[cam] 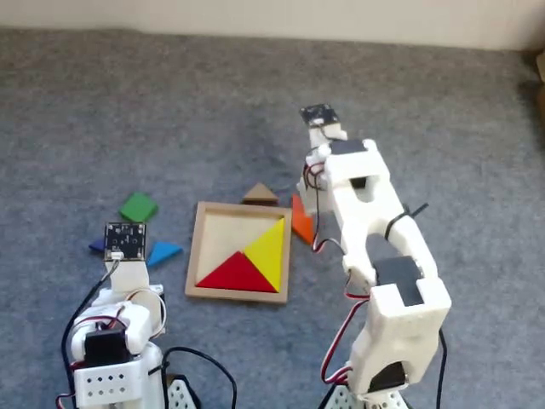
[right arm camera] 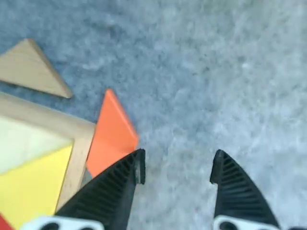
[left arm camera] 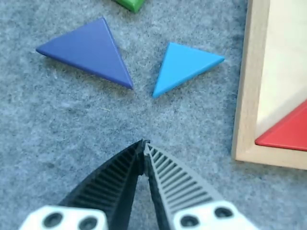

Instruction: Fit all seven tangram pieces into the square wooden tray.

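The square wooden tray lies mid-table holding a red triangle and a yellow triangle. A tan triangle sits just beyond its far edge, and an orange piece lies against its right side. To the tray's left are a green square, a light blue triangle and a dark blue triangle. My left gripper is shut and empty, just short of the dark blue triangle and the light blue triangle. My right gripper is open above the carpet beside the orange piece.
Grey carpet covers the whole table. The tray's rim stands close to my left gripper, with the red triangle inside it. The tray corner and the tan triangle lie near my right gripper. Open carpet stretches beyond and to the right.
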